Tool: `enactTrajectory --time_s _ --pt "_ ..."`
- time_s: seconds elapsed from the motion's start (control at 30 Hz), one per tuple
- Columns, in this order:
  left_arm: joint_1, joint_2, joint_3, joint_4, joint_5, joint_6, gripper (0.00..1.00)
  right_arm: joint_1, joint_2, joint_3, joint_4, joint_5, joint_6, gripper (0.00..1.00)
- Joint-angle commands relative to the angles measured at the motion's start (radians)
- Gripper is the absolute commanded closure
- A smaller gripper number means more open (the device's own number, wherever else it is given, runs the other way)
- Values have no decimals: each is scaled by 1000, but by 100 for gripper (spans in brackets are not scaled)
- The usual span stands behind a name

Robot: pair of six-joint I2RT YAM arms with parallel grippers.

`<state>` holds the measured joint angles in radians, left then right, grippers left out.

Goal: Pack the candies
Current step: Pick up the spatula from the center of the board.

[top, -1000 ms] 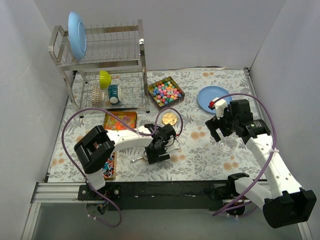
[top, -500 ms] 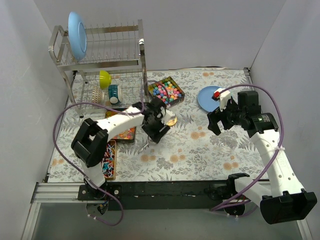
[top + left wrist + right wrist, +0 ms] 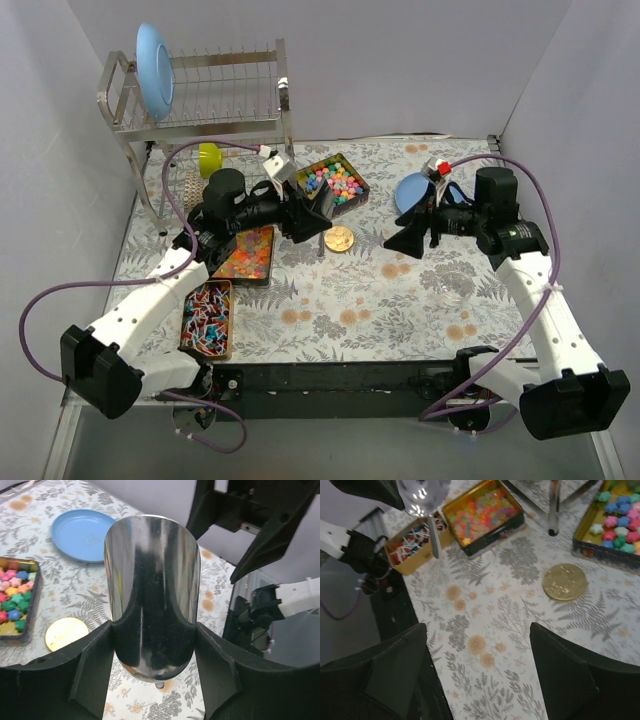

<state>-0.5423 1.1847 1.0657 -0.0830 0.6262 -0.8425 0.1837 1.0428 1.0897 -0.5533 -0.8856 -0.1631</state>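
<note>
Left gripper [image 3: 303,216] has the metal scoop [image 3: 150,595] pinched tight, I'd guess to dig into the candies [image 3: 334,184] by the back edge; right gripper [image 3: 406,240] sits spread open.

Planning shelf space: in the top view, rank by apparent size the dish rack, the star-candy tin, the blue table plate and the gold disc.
1. dish rack, clearly largest
2. star-candy tin and blue table plate: they look alike, and the plate is partly hidden, so no ranking between them
3. gold disc, smallest
</note>
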Motion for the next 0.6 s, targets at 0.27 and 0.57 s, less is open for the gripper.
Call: enactTrajectory --time_s 0.27,0.57 --pt "65 87 85 175 230 -248 100 140 198 1 517 -265 353 14" --pt "65 104 105 166 204 -314 100 234 290 24 656 -159 396 17"
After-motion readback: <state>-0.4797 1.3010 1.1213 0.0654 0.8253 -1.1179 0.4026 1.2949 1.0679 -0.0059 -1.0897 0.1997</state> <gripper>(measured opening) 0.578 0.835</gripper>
